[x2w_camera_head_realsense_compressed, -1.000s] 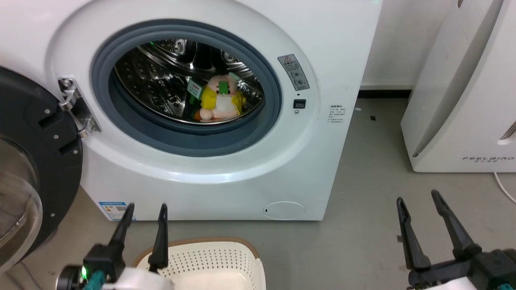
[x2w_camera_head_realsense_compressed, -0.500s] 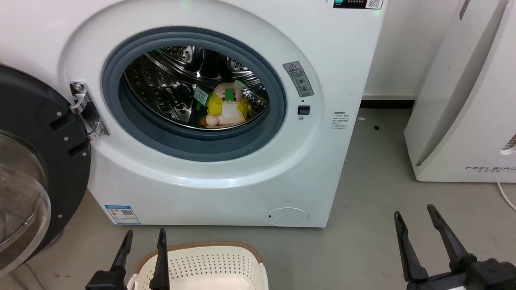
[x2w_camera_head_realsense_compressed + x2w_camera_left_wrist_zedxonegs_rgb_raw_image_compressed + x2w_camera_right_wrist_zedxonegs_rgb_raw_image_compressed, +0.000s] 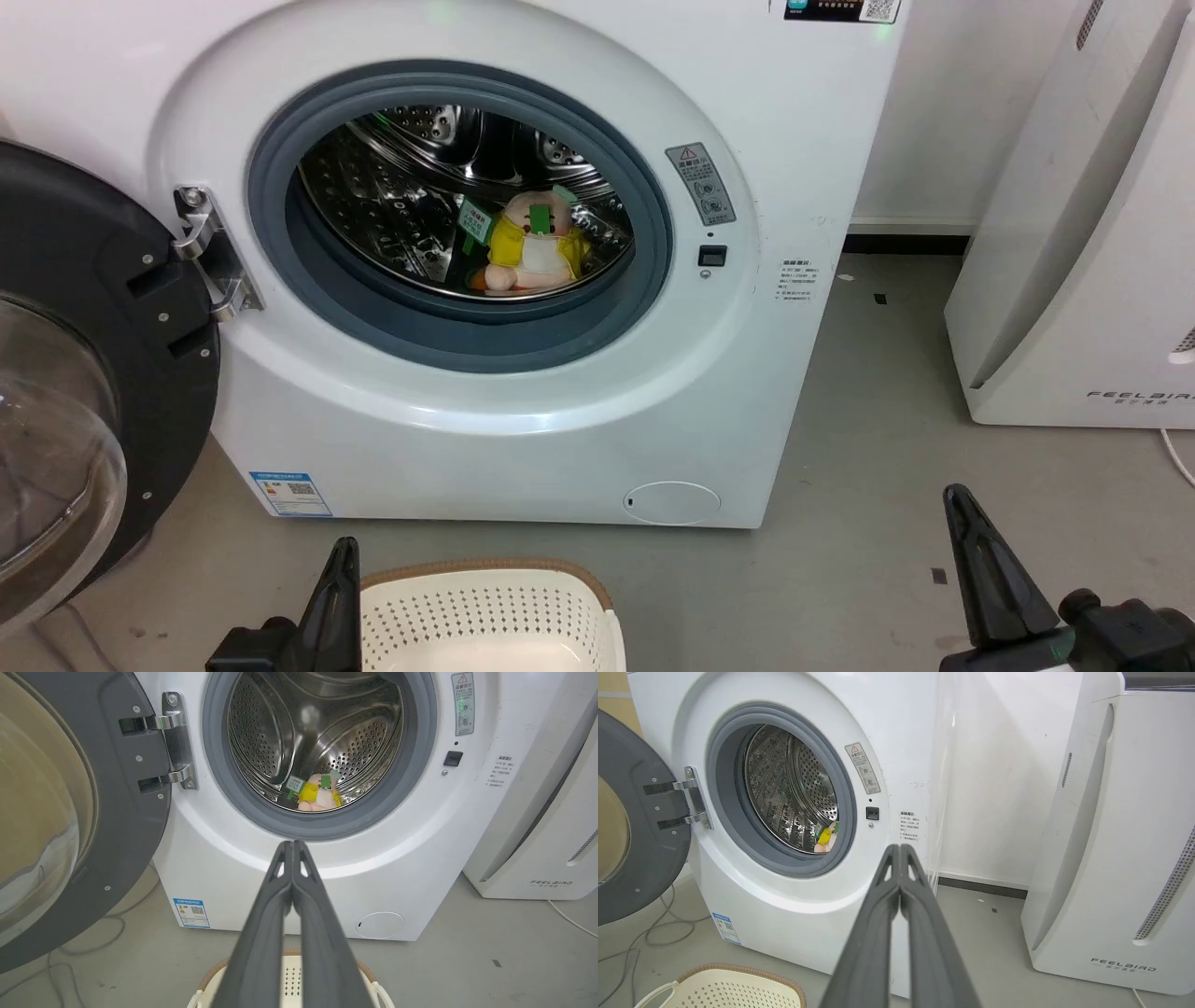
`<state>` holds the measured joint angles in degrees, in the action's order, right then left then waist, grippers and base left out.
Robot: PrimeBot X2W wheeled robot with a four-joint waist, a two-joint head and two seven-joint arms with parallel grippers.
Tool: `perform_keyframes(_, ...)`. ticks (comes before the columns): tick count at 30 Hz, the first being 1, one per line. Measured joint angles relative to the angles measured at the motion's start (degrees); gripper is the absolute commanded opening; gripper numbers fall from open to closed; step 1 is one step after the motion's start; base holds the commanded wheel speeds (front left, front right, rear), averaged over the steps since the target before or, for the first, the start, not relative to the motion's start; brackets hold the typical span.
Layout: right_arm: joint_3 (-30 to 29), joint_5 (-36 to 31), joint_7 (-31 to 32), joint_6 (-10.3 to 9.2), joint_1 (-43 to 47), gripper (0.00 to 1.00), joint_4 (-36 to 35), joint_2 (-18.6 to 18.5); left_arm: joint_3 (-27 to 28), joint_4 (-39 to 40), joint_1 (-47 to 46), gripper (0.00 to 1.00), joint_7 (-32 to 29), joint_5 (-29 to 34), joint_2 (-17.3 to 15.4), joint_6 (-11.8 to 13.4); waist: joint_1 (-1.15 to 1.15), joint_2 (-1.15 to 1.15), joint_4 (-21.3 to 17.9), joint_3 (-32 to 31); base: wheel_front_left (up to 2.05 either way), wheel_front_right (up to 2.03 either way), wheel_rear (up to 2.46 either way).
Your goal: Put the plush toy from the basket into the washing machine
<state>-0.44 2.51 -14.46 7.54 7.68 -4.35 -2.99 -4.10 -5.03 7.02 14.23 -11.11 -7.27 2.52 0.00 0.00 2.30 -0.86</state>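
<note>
The plush toy (image 3: 530,245) sits inside the steel drum of the washing machine (image 3: 523,439), near the front lip of the round port, with its pink head up and its green tag to the left. It also shows in the left wrist view as the plush toy (image 3: 320,794), and partly behind the gasket in the right wrist view as the plush toy (image 3: 825,837). The basket (image 3: 485,567) stands on the floor before the machine, and no toy shows in the part I see. My left gripper (image 3: 347,549) is shut and empty beside the basket's left rim. My right gripper (image 3: 954,497) is shut and empty at the lower right.
The dark glass-windowed door (image 3: 84,373) hangs open to the left on its steel hinge (image 3: 210,261). A white FEELBIRD appliance (image 3: 1074,280) stands at the right against the wall. Grey floor (image 3: 868,448) lies between it and the washer. Cables (image 3: 658,924) trail under the door.
Both grippers have gone from open to shut and dropped lower in the head view. The head camera has shifted a little, so the washer sits slightly lower and to the right.
</note>
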Motion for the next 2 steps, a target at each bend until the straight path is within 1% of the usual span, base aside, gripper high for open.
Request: perform_keyframes(2,0.01,-0.01,0.33,0.00,-0.01,0.00,0.05,0.00,0.03,0.02,-0.01,0.00,-0.18,0.03,0.01,0.00,0.00,0.00,-0.04,0.02,0.00,0.00,0.00)
